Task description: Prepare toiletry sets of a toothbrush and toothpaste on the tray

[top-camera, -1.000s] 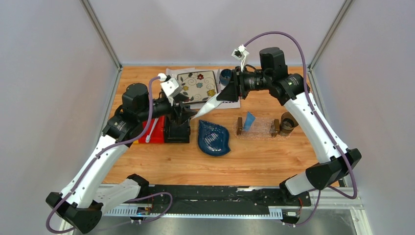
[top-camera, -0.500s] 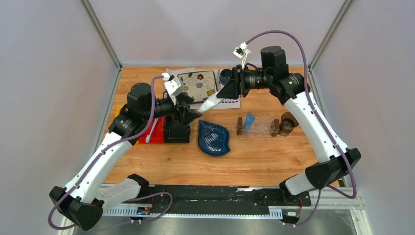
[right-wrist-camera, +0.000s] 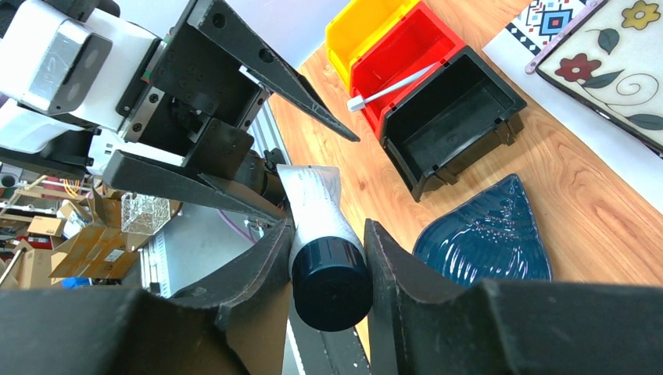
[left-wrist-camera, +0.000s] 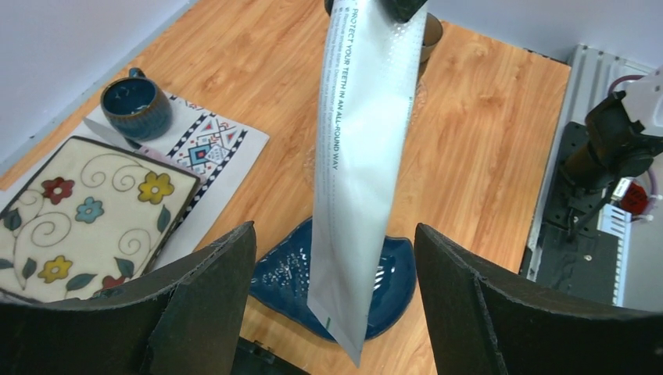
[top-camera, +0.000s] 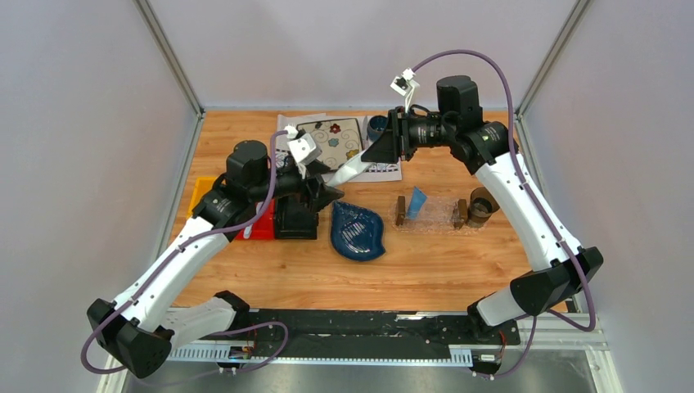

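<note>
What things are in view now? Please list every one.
tray: 1, clear, brown end blocks, right of centre
light blue toothpaste tube: 1, light blue, in the tray
white-grey toothpaste tube: 1, white-grey, held aloft
bins: 3, yellow bin, red bin, black bin, side by side, left
toothbrush: 1, pale, on the red bin
leaf dish: 1, dark blue, centre
plate: 1, cream with flowers, on a patterned cloth
blue cup: 1, dark blue, beside the plate
brown cup: 1, brown, right of the tray
left fingers: open, flanking the white-grey tube
right fingers: shut on its cap end
</note>
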You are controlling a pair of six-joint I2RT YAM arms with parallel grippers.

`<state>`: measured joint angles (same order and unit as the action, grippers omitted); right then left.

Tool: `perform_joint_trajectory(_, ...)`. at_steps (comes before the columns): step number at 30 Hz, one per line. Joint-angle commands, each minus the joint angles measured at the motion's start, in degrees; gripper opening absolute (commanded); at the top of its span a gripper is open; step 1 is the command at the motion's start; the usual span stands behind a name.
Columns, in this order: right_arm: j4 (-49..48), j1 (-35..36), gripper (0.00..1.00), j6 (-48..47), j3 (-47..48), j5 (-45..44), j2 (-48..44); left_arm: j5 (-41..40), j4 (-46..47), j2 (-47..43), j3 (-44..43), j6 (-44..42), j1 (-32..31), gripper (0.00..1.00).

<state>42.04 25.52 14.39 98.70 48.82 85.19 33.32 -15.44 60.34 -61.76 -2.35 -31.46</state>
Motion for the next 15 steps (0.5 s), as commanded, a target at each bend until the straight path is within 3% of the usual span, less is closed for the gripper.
perform_joint_trajectory(1, -4.25, -0.21, 0.00, 2.13, 1.33, 2.51, -1.78, -2.91, 2.08, 0.57, -0.21, -3.18, -0.70, 0.82)
perform_joint_trajectory(5, -5.30, -0.21, 0.00, 3.09, 0.45, 3.30, -2.13, -4.05, 1.47, 1.10, -0.29, -4.59, -1.41, 0.79)
perform_joint_trajectory(8, -5.92, -0.21, 0.00, 3.36, -0.08, 3.83, -2.48, -4.67, 0.94, 1.63, -0.38, -5.12, -1.58, 0.71)
perform_joint_trajectory(15, -6.09, -0.47, 0.00, 2.66, -1.93, 3.39, -3.71, -3.61, 0.33, 1.63, -0.65, -5.56, -1.58, 0.37)
